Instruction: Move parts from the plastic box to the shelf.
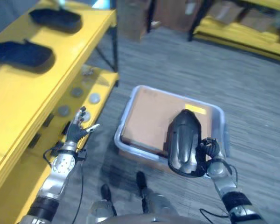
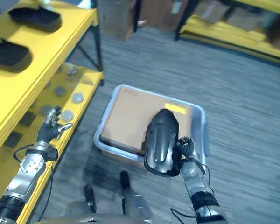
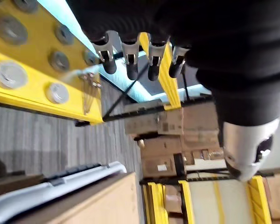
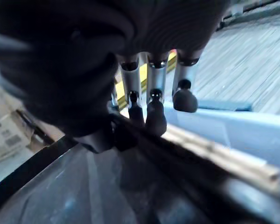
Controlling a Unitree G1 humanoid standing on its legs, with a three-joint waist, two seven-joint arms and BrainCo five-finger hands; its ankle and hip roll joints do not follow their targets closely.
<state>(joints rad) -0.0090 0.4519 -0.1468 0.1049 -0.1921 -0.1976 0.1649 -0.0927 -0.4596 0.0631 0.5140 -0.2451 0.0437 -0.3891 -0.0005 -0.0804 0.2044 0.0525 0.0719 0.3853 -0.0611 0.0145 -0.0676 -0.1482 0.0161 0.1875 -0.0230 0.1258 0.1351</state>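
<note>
Grey wooden floor (image 1: 186, 74) runs all through this room, with stripes like planks. On the robot's left stands a big yellow shelf (image 1: 23, 100). Far at the back there are more yellow racks (image 1: 242, 32) and some brown cardboard boxes (image 2: 116, 18).

Two black parts (image 1: 21, 52) already lie on the top level of the shelf, one behind the other. So some of the job looks done. Round grey discs (image 1: 77, 92) lie on the lower level of the shelf, near its edge.

On the floor sits the clear plastic box (image 1: 219, 116). Inside it lies a brown cardboard box. One more black part (image 1: 183, 140) is over the near corner of the box. It is long, dark and shiny, and it looks lifted a little above the cardboard box, though I cannot be sure.

The right hand (image 1: 210, 151) has its fingers curled round the right edge of this part, and they press on it in the right wrist view. The left hand (image 1: 78, 128) is out beside the lower shelf with straight, spread fingers, and it holds nothing.

I think this part still has to go across to the shelf and be put down by the other two. I cannot tell whether more parts hide under the cardboard box.
</note>
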